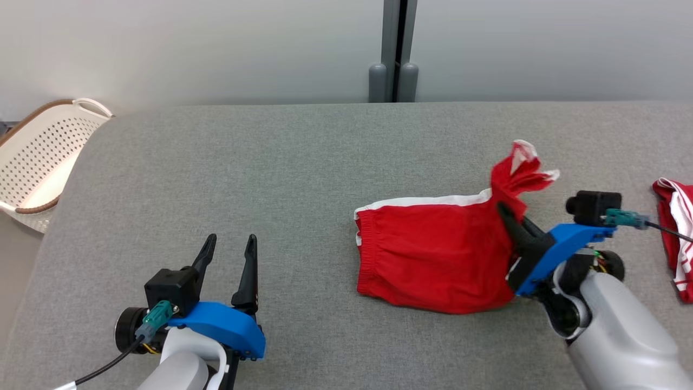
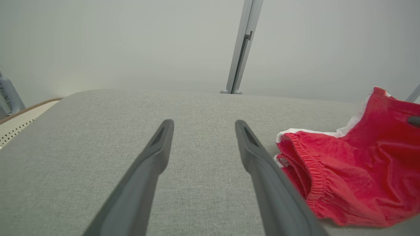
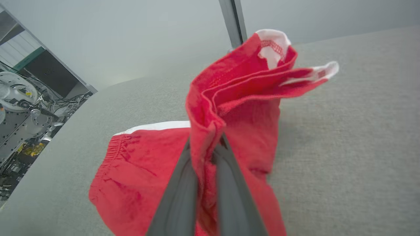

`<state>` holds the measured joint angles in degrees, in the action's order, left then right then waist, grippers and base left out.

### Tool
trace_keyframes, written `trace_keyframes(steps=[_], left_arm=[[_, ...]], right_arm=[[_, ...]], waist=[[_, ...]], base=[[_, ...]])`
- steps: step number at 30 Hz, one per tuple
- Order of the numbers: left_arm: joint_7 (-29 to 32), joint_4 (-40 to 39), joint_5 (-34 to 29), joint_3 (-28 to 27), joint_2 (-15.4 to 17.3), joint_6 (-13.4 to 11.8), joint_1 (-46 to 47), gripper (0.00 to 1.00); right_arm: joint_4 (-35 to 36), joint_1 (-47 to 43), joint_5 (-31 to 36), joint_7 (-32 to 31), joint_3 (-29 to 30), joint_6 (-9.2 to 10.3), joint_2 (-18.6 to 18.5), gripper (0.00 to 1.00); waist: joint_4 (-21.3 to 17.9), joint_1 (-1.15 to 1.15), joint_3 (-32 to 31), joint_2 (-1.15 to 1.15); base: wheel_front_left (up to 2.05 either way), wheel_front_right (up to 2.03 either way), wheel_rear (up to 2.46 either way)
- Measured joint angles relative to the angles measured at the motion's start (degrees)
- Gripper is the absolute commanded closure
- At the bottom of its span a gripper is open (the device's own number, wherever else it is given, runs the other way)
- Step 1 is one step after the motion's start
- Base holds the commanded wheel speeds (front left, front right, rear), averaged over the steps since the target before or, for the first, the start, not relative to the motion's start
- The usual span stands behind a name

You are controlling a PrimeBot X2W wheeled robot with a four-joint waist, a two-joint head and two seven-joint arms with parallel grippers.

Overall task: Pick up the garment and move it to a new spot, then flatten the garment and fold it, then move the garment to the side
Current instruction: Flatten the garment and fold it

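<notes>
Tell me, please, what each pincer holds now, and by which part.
The right pincer is shut on the red shorts, pinching their bunched end opposite the elastic waistband. The left pincer is open and holds nothing.

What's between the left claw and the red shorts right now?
Nothing visible. Bare grey surface lies between the open left claw and the shorts. The right claw is shut on the shorts' raised far end.

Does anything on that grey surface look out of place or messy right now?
Yes. The red shorts are not lying flat: the right gripper is shut on one corner, holding it up in a bunched peak while the rest lies rumpled on the grey surface. Nothing looks torn or spilled.
</notes>
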<state>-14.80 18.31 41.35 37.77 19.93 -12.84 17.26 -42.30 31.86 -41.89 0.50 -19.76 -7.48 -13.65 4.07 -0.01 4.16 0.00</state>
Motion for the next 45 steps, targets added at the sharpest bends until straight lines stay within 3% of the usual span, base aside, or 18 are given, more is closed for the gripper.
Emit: trace_keyframes(steps=[12,19,36,38,39,45], left_arm=[[-0.03,-0.87,-0.01,-0.25,-0.41,-0.24,-0.62,0.0],[-0.1,-0.55,-0.12,-0.87,-0.87,0.0,-0.42,0.0],[-0.18,-0.16,-1.02,-2.4,-1.85,0.63,-0.42,0.0],[-0.19,-0.13,-1.1,-2.66,-1.93,0.67,-0.42,0.0],[-0.19,-0.11,-1.11,-2.77,-2.01,0.76,-0.42,0.0],[-0.19,0.0,-1.54,-3.48,-2.27,0.78,-0.45,0.0]], right_arm=[[0.91,0.52,3.08,-2.0,-5.44,0.0,7.51,1.0],[-2.93,1.24,4.02,-1.41,-8.09,0.0,9.26,1.0],[-5.6,2.99,4.46,1.68,-15.92,0.0,10.61,1.0],[-6.21,3.01,4.54,2.23,-16.68,0.0,10.63,0.51],[-6.45,3.02,4.63,2.46,-17.15,0.0,10.65,0.0],[-5.61,2.89,4.95,4.9,-19.38,0.0,10.69,0.0]], waist=[[2.88,0.01,1.62,0.0],[4.37,0.02,2.65,0.01],[3.77,0.01,2.6,0.01],[3.71,0.01,2.62,0.01],[3.68,0.01,2.62,0.01],[3.26,0.01,2.47,0.01]], base=[[0.0,0.0,0.0],[0.0,0.0,0.0],[0.0,0.0,0.0],[0.0,0.0,0.0],[0.0,0.0,0.0],[0.0,0.0,0.0]])
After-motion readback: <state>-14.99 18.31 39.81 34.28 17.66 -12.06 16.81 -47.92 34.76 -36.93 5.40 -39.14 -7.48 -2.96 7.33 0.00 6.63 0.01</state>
